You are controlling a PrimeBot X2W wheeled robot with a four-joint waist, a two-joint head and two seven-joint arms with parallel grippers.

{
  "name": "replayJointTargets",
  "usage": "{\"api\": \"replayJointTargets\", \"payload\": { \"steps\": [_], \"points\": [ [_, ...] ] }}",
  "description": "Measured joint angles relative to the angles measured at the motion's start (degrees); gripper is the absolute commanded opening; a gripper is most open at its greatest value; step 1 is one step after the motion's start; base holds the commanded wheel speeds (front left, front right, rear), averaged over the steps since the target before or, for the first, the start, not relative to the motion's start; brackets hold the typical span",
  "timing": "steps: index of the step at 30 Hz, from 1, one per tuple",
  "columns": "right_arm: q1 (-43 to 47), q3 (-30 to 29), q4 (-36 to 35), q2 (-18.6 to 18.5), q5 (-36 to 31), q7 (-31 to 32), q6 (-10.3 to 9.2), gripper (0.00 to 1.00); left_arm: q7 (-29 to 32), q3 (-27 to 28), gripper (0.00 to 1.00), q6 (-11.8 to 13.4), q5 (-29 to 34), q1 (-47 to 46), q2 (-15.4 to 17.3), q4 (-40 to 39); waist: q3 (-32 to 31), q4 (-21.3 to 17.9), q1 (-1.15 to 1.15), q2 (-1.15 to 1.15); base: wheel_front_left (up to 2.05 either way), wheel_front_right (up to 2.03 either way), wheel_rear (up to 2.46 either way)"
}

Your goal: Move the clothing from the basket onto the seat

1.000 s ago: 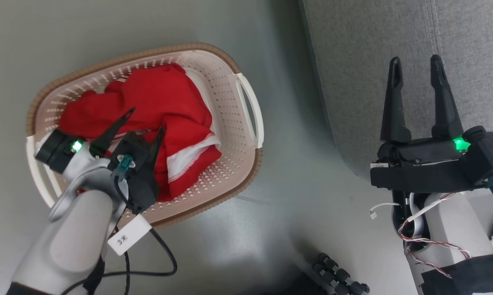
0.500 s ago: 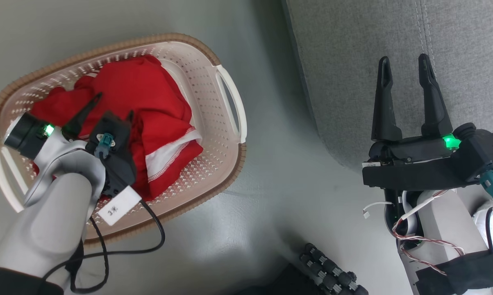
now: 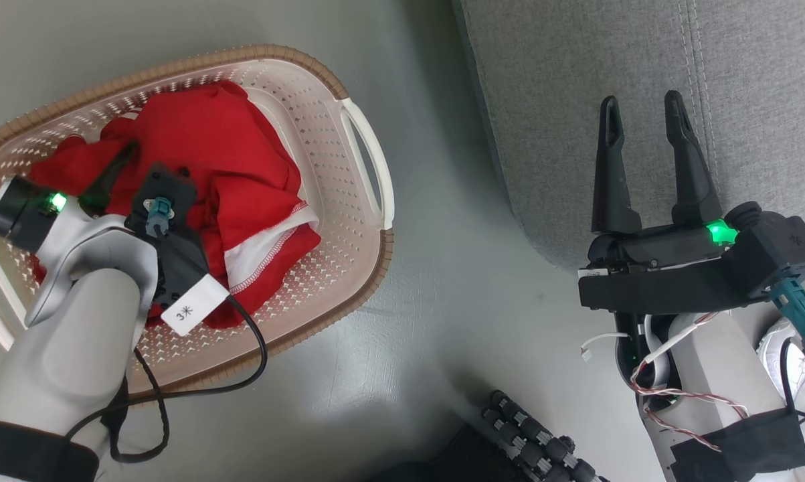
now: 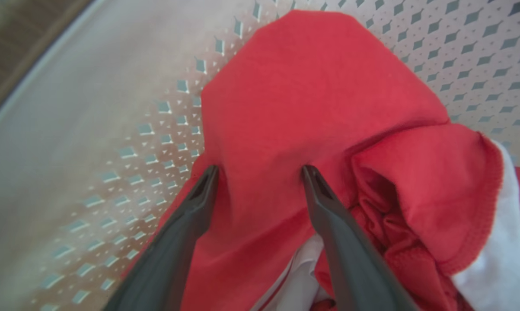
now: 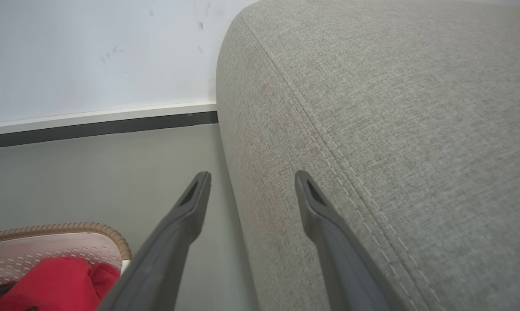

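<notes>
Clothing [image 3: 241,161] lies heaped in the basket [image 3: 338,227] as the left gripper [image 4: 260,172], fingers spread, presses into a red fold; the right gripper [image 3: 640,110] hangs spread at the edge of the seat [image 3: 576,80].

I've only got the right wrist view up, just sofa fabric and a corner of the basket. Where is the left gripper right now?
Observer: The left gripper is down inside the basket, over the clothing.
Operator: Is it shut on the fabric?
Observer: No. The left wrist view shows its two fingers spread apart, tips against a red fold that bulges between them.
Operator: How is the pile lying?
Observer: In the head view it is one bunched heap, with a white trim band showing on the side nearest the sofa.
</notes>
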Motion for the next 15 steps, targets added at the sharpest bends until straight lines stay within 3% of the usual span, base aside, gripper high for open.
{"api": "replayJointTargets", "payload": {
  "steps": [1, 2, 3, 4, 5, 6, 7, 15],
  "points": [
    [-0.1, 0.1, 0.0, 0.0, 0.1, 0.0, -0.02, 1.00, 0.1, 0.0, 1.00, 0.0, 0.0, 0.0, -0.1, 0.3, 0.0, 0.0, 0.00, 0.00, 0.00, 0.00, 0.00],
    [-0.3, 0.2, -0.1, 0.0, 0.1, 0.0, -0.19, 1.00, 0.1, -0.1, 0.88, 0.1, 0.0, 0.0, -0.2, 0.4, 0.1, 0.0, 0.00, 0.00, 0.00, 0.00, 0.00],
    [-0.6, 0.3, -0.1, 0.0, 0.1, 0.0, -0.25, 1.00, 0.1, -0.1, 0.59, 0.2, 0.0, 0.0, -0.4, 0.5, 0.1, 0.0, 0.00, 0.00, 0.00, 0.00, 0.00],
    [-1.0, 0.4, -0.2, 0.0, 0.1, 0.0, -0.25, 1.00, 0.1, -0.2, 0.40, 0.3, 0.0, 0.0, -0.6, 0.6, 0.1, 0.0, 0.00, 0.00, 0.00, 0.00, 0.00],
    [-1.2, 0.4, -0.4, 0.0, 0.1, 0.0, -0.25, 1.00, 0.1, -0.3, 0.31, 0.5, 0.0, -0.1, -1.0, 0.8, 0.1, 0.1, 0.00, 0.00, 0.00, 0.00, 0.00],
    [-1.3, 0.4, -0.5, 0.0, 0.1, 0.0, -0.25, 1.00, 0.0, -0.4, 0.05, 0.4, 0.0, -0.1, -1.5, 1.0, 0.1, 0.2, 0.00, 0.00, 0.00, 0.00, 0.00],
    [-1.3, 0.5, -0.5, 0.0, 0.1, 0.0, -0.27, 1.00, -0.3, -0.6, 0.00, 0.4, 0.0, -0.1, -2.0, 1.4, -0.1, 0.3, 0.00, 0.00, 0.00, 0.00, 0.00],
    [-2.4, 0.5, -0.8, 0.0, -0.8, 0.0, -0.45, 1.00, -2.7, -0.9, 0.00, 0.4, -0.2, -0.7, -5.4, 2.5, -1.6, 1.6, 0.00, 0.00, 0.00, 0.00, 0.00]
  ]
}}
